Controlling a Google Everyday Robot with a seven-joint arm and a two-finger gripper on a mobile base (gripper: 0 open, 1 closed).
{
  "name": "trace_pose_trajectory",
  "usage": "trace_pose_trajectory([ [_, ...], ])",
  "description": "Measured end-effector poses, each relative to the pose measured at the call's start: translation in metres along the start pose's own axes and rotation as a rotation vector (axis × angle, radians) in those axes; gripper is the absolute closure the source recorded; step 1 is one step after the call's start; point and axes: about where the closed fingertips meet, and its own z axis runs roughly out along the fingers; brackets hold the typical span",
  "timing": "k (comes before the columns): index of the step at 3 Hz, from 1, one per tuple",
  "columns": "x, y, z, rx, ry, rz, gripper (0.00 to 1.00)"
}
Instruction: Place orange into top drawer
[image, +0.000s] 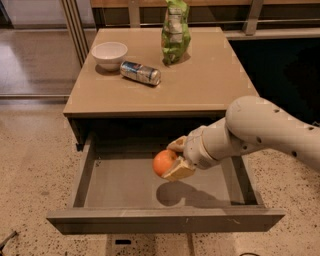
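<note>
Placement is the step in hand: the tool (173, 158) is clamped on the orange (163, 162), which hangs above the grey floor of the open top drawer (165, 220), near its middle and clear of the walls. The next move calls for a short descent until the fruit is close to the floor, then a gentle release so that it does not roll far. The arm (260, 131) reaches in from the right below the bench (205, 90) edge, forearm sloping down and leftward.
</note>
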Motion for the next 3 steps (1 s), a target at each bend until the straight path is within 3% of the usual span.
trace_pose_trajectory([
  [2, 0.060, 0.003, 0.043, -0.036, 0.007, -0.001, 1.00],
  [3, 0.074, -0.004, 0.054, -0.053, 0.021, -0.008, 1.00],
])
